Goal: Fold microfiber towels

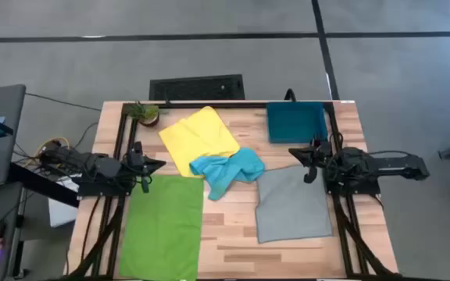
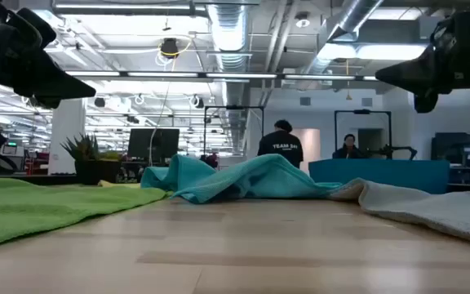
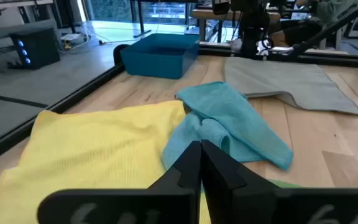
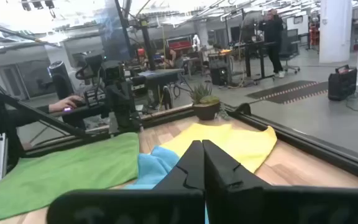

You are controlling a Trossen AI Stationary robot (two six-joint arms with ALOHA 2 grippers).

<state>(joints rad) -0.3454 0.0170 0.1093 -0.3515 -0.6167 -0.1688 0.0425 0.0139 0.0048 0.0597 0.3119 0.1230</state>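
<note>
Wooden planks form the table [image 1: 233,242]: green towel [image 1: 162,226] and grey towel [image 1: 291,204] lie flat, yellow towel [image 1: 200,139] spread, turquoise towel [image 1: 226,170] crumpled between. Low down, turquoise folds rise softly before an open workshop. Left gripper [image 3: 200,155] and right gripper [image 4: 201,155] hover pinched together, empty, above the table's sides.

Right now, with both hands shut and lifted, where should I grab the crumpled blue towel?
Probably the bunched fold at the top of the blue towel, pinched from straight above. It lies crumpled mid-table, one edge overlapping the yellow towel, so a raised ridge offers more to pinch than a flat edge. The left hand sits about as near as the right hand; either must open first.
</note>
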